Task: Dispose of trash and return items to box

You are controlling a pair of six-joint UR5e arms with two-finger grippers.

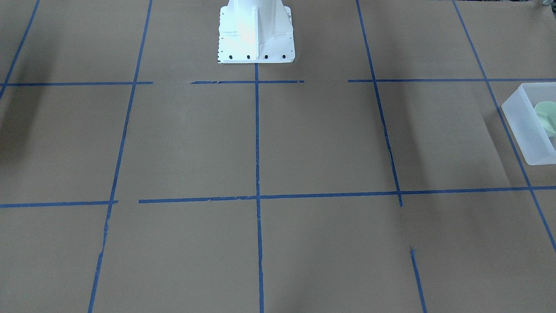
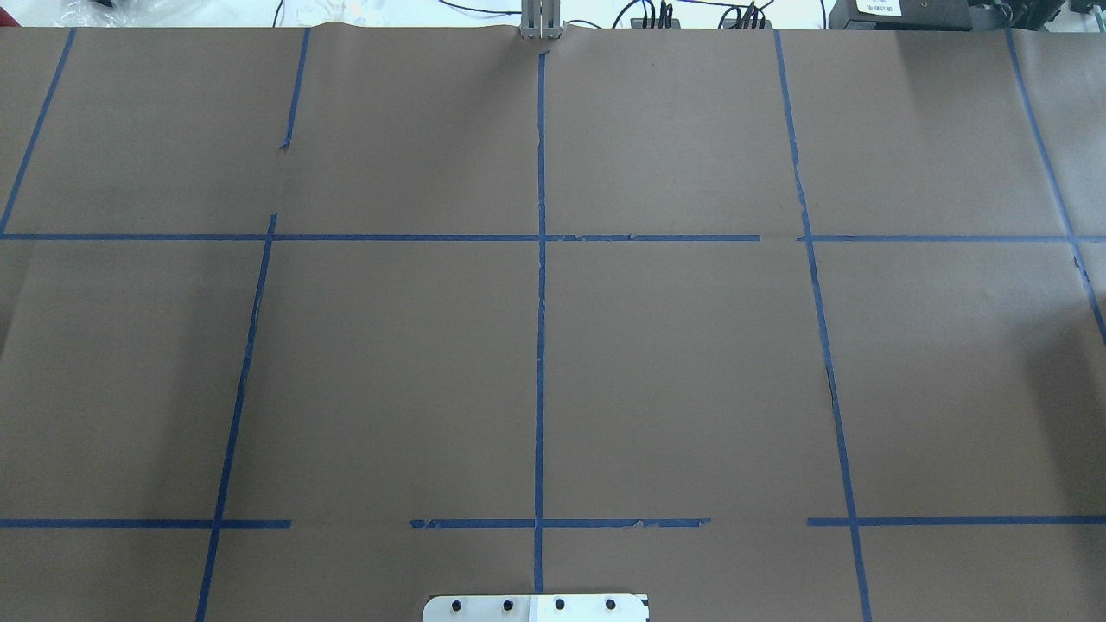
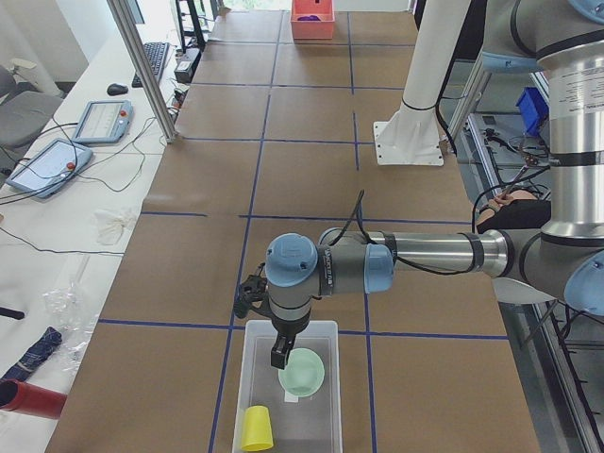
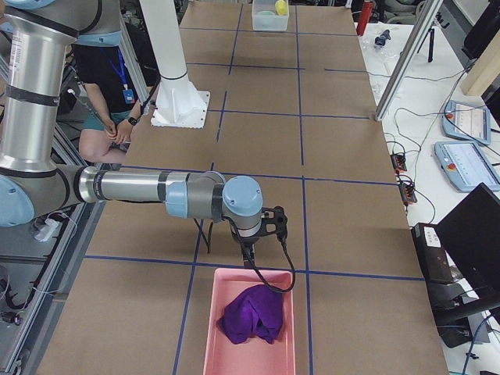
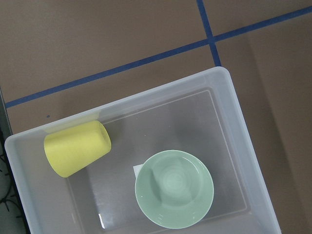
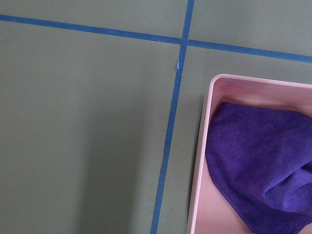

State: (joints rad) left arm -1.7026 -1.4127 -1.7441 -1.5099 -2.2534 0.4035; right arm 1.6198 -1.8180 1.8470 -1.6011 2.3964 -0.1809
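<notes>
The frosted white box (image 5: 146, 97) holds the mint-green bowl (image 5: 174, 188), upright, and a yellow cup (image 5: 77, 147) lying on its side. The box (image 3: 311, 326) sits at the table's left end; the bowl (image 3: 302, 372) and the cup (image 3: 257, 428) show there too. My left gripper (image 3: 280, 359) hangs over the box, right above the bowl; I cannot tell whether it is open or shut. The box (image 1: 521, 130) and bowl (image 1: 546, 117) show at the front-facing view's right edge. My right gripper (image 4: 248, 254) hangs at the far rim of a pink tray (image 4: 234, 277); its state cannot be told.
The pink tray (image 6: 201, 146) holds a crumpled purple cloth (image 6: 258, 165), which also shows in the exterior right view (image 4: 251, 314). The white robot base (image 1: 255, 34) stands at the table's middle edge. Brown paper with blue tape lines (image 2: 540, 345) covers the table.
</notes>
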